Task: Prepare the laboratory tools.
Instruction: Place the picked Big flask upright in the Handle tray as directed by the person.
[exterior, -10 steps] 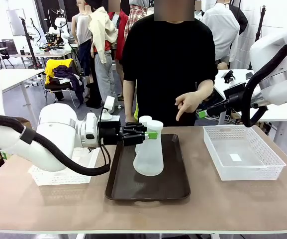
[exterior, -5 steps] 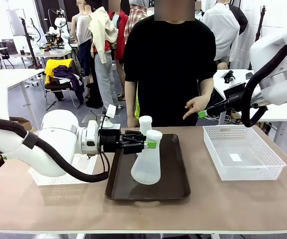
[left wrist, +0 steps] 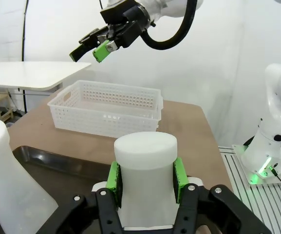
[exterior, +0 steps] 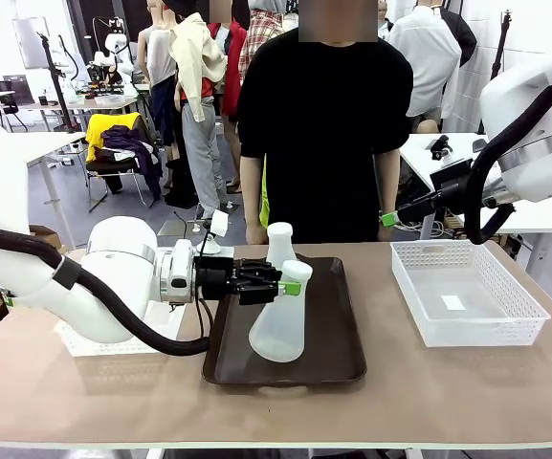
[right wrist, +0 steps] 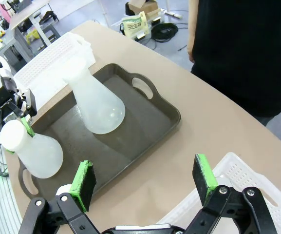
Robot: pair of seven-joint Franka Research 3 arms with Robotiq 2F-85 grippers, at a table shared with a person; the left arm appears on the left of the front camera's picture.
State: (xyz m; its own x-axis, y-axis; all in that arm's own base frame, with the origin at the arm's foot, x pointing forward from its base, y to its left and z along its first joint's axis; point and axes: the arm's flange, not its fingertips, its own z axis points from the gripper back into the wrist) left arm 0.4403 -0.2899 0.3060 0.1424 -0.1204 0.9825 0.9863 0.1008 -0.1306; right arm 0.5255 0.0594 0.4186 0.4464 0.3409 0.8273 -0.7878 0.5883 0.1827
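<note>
On the near part of the dark brown tray [exterior: 323, 359], the nearer flask [exterior: 279, 325] leans with its neck tipped toward the robot's right, and the left tool [exterior: 293, 280] is clamped on that neck, a green pad pressed to each side just under the rim, as the left wrist view shows [left wrist: 145, 168]. Whether its base rests on the tray or hangs just above it cannot be told. Just behind it, the second flask [exterior: 279, 245] stands upright on the tray's far part, free of any grip. To the right of the tray, a white mesh basket [exterior: 467, 292] sits on the brown worktop [exterior: 467, 392]; another basket [exterior: 103, 337] lies to the left, partly behind the left arm. The right tool [right wrist: 145, 181] hangs high above the worktop with its fingers spread wide, holding nothing. At the far edge stands a person in a black shirt [exterior: 319, 124], arms down.
</note>
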